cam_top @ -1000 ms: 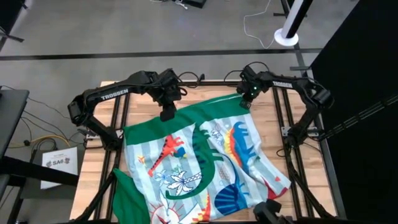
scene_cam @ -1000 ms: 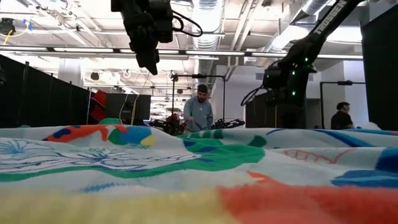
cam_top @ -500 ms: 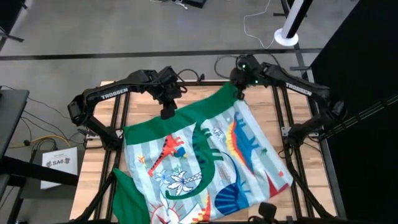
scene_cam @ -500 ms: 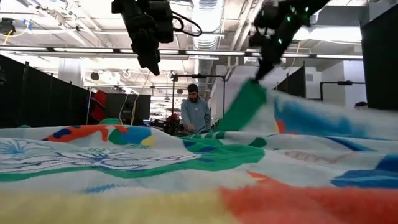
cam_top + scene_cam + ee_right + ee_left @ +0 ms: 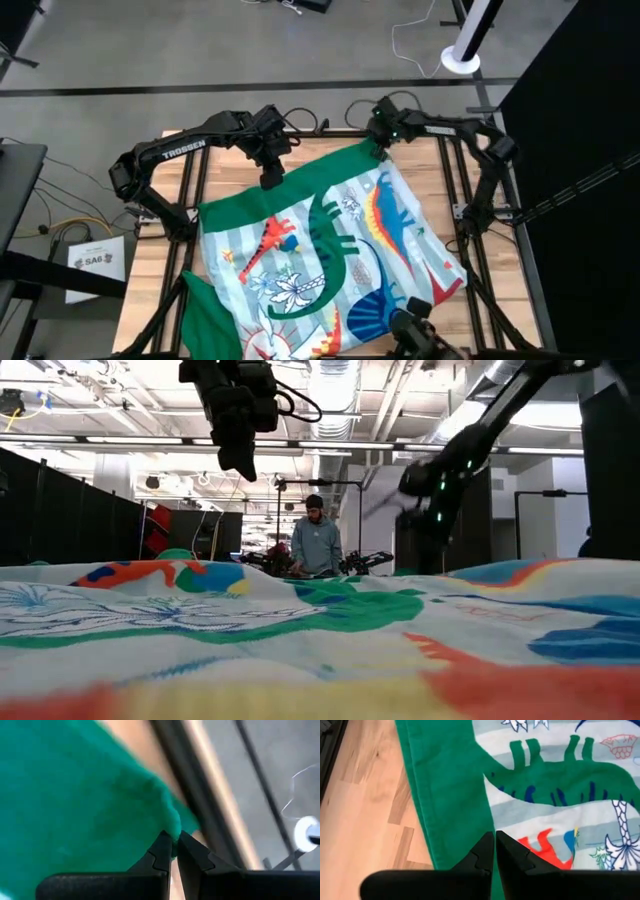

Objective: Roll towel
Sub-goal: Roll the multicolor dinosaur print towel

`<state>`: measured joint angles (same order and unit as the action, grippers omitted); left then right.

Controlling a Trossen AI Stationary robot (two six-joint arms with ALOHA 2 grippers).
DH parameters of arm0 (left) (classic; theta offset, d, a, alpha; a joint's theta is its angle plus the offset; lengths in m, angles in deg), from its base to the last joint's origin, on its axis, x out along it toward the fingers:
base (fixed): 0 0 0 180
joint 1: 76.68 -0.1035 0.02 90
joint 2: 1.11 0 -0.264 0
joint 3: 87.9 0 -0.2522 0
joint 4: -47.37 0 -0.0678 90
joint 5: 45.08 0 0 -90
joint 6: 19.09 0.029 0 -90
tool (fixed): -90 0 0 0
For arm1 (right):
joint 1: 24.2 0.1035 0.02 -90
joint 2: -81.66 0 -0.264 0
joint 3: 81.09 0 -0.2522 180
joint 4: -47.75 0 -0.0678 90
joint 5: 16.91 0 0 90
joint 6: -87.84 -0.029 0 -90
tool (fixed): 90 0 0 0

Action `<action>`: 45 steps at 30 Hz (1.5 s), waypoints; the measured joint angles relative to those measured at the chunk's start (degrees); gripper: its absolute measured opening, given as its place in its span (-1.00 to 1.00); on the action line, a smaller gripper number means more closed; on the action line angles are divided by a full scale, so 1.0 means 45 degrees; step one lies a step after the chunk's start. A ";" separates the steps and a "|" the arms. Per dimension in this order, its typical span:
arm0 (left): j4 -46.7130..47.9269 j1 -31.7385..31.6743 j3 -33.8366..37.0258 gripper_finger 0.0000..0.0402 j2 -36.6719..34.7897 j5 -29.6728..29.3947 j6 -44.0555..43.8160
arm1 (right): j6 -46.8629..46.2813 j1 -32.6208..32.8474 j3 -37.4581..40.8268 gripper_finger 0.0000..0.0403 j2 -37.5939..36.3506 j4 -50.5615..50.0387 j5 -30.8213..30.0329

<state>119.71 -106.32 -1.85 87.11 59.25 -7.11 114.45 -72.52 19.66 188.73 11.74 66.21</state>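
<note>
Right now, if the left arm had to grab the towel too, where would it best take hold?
Probably the plain green hem of the towel right under the left gripper, coming straight down from above. That edge lies flat on the table with bare wood beside it, so a finger could slip under. The right gripper already pinches the far green corner.

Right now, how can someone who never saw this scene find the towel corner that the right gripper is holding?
Start from the wooden table, almost covered by the towel. Follow its plain green border to the far edge, on the right arm's side. The held corner is pinched in the right gripper; the left gripper hovers shut above the border.
</note>
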 joint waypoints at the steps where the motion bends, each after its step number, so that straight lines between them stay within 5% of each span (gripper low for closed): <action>1: 0.0007 0.0007 0.0000 -0.98 0.0000 -0.0002 -0.0073 | 0.0000 0.0037 -0.0051 -0.96 0.0174 -0.0022 -0.0016; 6: -0.0012 0.0017 -0.0005 -0.98 0.0000 -0.0010 -0.0206 | 0.0160 0.0714 -0.0591 -0.96 -0.0636 -0.1194 -0.1139; 14: -0.0102 0.0017 -0.0005 -0.98 0.0010 -0.0375 -0.0503 | 0.0103 0.1427 -0.1067 -0.96 -0.5669 0.0857 -0.1403; 17: -0.0267 0.0017 -0.0005 -0.98 0.0010 -0.0392 -0.0741 | -0.0341 0.0254 -0.0393 -0.96 -0.5380 0.1265 -0.1179; 21: -0.0292 0.0037 -0.0005 -0.98 0.0010 -0.0389 -0.1193 | -0.1279 -0.0839 0.0793 -0.96 -0.2722 0.2264 -0.0178; 25: -0.0294 0.0172 -0.0005 -0.98 0.0010 -0.0389 -0.1670 | -0.1350 -0.0936 0.0743 -0.96 0.0094 0.2977 -0.0071; 29: -0.0567 0.0472 0.0072 -0.98 0.0010 -0.0403 -0.2025 | -0.1581 -0.0558 0.0434 -0.96 0.0956 0.3376 -0.0351; 35: -0.0989 0.0794 0.0686 -0.98 0.0010 -0.0781 -0.2165 | -0.1267 -0.0049 0.0262 -0.96 0.0222 0.3267 -0.0649; 40: -0.0431 0.0799 0.0698 -0.98 0.0009 -0.2245 -0.2147 | -0.1155 0.0541 -0.0733 -0.96 -0.2255 0.2743 -0.0812; 45: -0.0558 0.0785 0.0662 -0.98 -0.0593 -0.2899 -0.1960 | -0.1394 0.0890 -0.0851 -0.96 -0.4133 0.4993 -0.0207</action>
<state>117.20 -102.79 1.13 84.45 46.20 -15.93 108.18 -68.52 15.83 170.13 34.21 65.28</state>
